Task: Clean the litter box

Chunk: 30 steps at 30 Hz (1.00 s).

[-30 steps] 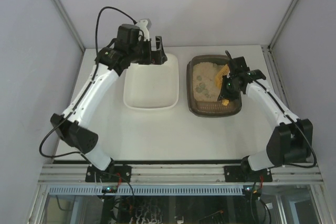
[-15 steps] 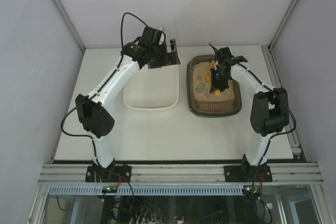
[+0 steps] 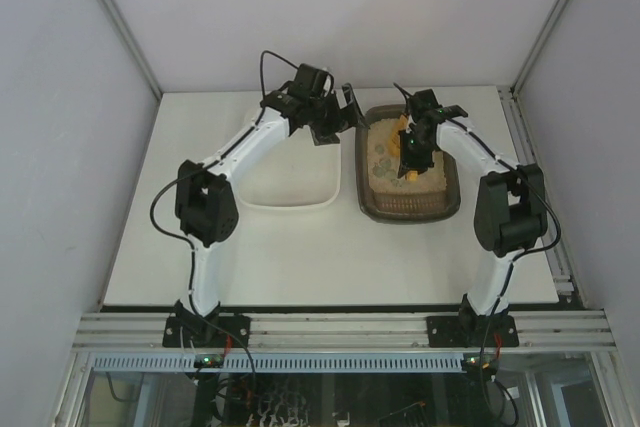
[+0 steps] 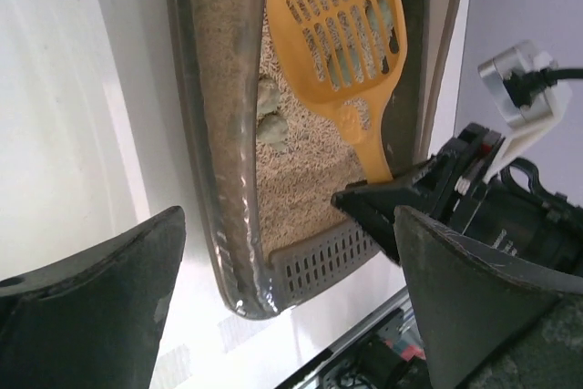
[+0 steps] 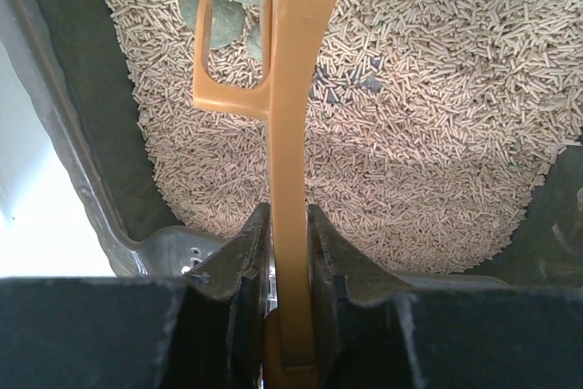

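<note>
Yellow slotted scoop (image 4: 339, 43) lies on beige pellets (image 5: 410, 134) in glossy brown litter box (image 4: 214, 179)

Your left arm (image 3: 245, 142) and right arm (image 3: 468, 152) have white tubular links, bulky black joints and thin black cables (image 3: 262, 67); the left gripper (image 4: 290, 216) wears matte dark-grey fingers (image 4: 100, 289).

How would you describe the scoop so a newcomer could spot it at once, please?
On the white table, find the dark brown litter box right of the white tub. The scoop is inside it, handle clamped in the right gripper; it alone is yellow and slotted.
</note>
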Available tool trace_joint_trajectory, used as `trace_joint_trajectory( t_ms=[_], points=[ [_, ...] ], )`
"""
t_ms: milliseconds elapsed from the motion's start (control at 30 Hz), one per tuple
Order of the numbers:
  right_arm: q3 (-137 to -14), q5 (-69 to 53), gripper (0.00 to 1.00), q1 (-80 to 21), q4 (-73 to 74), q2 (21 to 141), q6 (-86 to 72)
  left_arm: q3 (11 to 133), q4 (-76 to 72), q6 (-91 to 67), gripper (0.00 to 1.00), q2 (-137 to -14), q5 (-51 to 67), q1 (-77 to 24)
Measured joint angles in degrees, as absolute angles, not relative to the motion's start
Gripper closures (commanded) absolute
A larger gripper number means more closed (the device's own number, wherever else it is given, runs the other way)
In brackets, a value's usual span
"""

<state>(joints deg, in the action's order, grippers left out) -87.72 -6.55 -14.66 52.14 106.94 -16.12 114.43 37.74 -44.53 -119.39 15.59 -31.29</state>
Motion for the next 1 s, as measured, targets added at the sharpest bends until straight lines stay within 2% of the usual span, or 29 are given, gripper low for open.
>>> trace_joint_trajectory(
  t_ms=[667, 1000],
  points=[
    [-90.6, -13.7, 1.0, -16.2, 54.1, 111.7, -12.1, 114.4, 32.0, -54.5, 0.0, -124.2, 12.8, -32.0],
    [-87.2, -21.6, 1.0, -15.8, 50.6, 112.4, -12.1, 109.7, 31.1, -54.5, 0.0, -119.2, 13.7, -26.0]
  ],
)
